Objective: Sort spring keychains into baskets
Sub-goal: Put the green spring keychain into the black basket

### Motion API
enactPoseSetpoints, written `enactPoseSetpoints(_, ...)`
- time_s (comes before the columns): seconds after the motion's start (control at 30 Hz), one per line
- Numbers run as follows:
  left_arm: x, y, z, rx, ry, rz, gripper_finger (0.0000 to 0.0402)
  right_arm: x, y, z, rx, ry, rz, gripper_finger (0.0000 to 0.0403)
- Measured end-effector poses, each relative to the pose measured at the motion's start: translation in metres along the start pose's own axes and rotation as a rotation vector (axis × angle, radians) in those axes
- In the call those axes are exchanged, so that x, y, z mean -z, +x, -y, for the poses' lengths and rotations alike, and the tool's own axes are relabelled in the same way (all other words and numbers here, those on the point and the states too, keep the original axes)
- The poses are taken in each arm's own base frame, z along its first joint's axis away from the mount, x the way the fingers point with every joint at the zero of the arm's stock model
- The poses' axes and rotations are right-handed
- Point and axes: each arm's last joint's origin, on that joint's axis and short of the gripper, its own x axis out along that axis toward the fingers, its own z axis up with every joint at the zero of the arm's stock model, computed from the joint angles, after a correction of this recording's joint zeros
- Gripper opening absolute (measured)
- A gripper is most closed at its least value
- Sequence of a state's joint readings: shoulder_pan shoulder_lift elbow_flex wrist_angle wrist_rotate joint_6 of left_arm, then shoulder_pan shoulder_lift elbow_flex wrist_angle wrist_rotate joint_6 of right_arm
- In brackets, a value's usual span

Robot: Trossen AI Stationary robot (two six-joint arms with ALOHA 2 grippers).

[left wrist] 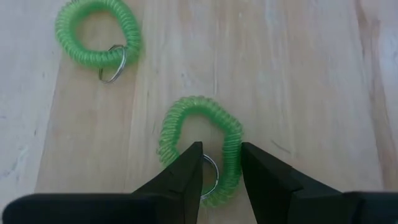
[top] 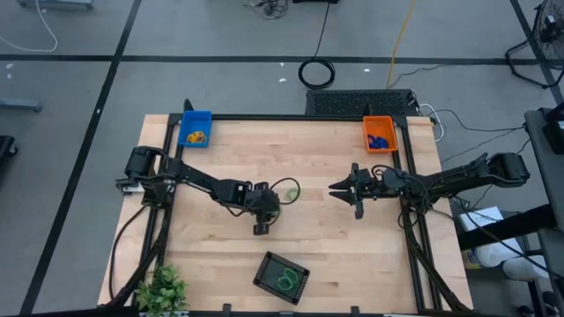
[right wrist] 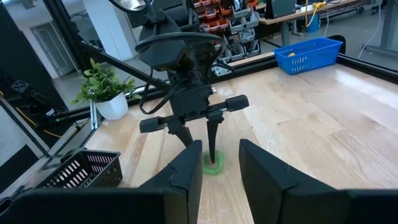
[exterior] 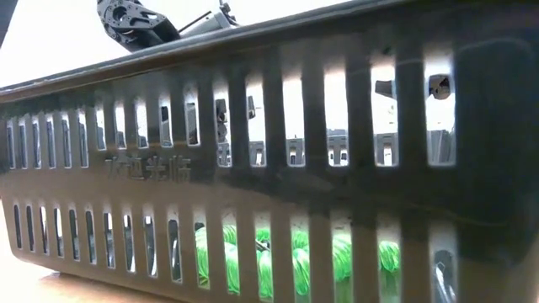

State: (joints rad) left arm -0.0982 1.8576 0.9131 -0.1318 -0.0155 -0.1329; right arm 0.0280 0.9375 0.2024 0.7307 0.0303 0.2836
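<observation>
Two green spring keychains lie flat on the table in the left wrist view: one (left wrist: 99, 34) farther off, one (left wrist: 202, 149) under my left gripper (left wrist: 221, 149). That gripper is open and points down near the table's middle (top: 262, 211). One finger stands inside the nearer loop, the other outside it, with the coil's side (left wrist: 233, 146) between them. My right gripper (top: 337, 189) is open and hovers to the right, facing the left one. The blue basket (top: 195, 129) holds a yellow keychain, the orange basket (top: 380, 134) holds blue ones, and the black basket (top: 282, 273) holds green ones.
A small green plant (top: 163, 289) stands at the table's near left corner. The black basket's slotted wall (exterior: 253, 168) fills the low view, with green coils (exterior: 295, 261) behind it. Bare wood lies between the arms and the far baskets.
</observation>
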Motion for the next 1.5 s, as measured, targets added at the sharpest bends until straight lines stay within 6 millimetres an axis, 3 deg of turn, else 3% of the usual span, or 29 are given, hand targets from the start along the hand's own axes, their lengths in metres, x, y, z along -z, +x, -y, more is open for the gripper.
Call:
enactPoseSetpoints(0.13,0.000,0.001,0.000,0.023,-0.003,0.005,0.0105,0.000,0.000,0.000,0.000,0.000,-0.001,0.0091)
enactPoseSetpoints(0.37,-0.001,0.001,-0.004,0.046,-0.011,0.001,0.0015,0.000,0.000,0.000,0.000,0.001,-0.001,0.0091)
enactPoseSetpoints(0.6,0.000,0.001,-0.004,0.059,-0.018,-0.001,0.0034,0.000,0.000,0.000,0.000,0.003,-0.001,0.0091)
enactPoseSetpoints(0.83,-0.001,0.001,-0.004,0.061,0.008,0.012,0.0008,0.000,0.000,0.000,0.000,0.003,-0.001,0.0091)
enactPoseSetpoints(1.17,-0.004,0.001,0.000,0.090,0.087,0.045,0.0007,0.000,0.000,0.000,0.000,0.003,-0.002,0.0091)
enactPoseSetpoints(1.5,-0.011,-0.020,0.013,0.128,0.154,0.114,0.0007,0.000,0.000,0.000,0.001,0.000,-0.005,0.0091)
